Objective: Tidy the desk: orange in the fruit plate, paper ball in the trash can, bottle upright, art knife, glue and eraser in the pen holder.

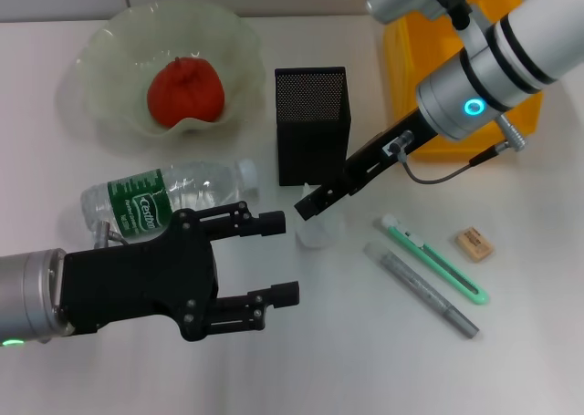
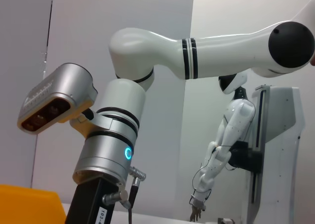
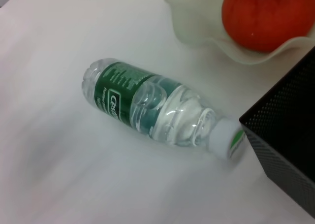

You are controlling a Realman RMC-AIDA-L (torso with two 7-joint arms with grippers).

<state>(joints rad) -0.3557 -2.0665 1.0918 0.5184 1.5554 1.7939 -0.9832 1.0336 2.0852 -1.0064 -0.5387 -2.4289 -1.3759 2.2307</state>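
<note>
**Bottle on its side, cap toward the holder**

The bottle (image 1: 169, 199) lies flat on the counter (image 1: 274, 369), long axis nine to three, cap at three, near the pen holder (image 1: 312, 123). The left claw (image 1: 274, 258) hovers spread at its five o'clock. The right claw (image 1: 308, 205), state unclear, hangs beyond the cap. Bare counter lies at six.

trash can (image 1: 411, 87): largely behind right arm | bottle (image 1: 155, 201): lower side edge partly behind left claw (image 1: 274, 260)

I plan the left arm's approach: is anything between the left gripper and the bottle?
Nothing visible. The open left gripper hovers just in front of the lying bottle, partly covering it in the head view; no other object lies between them.
</note>
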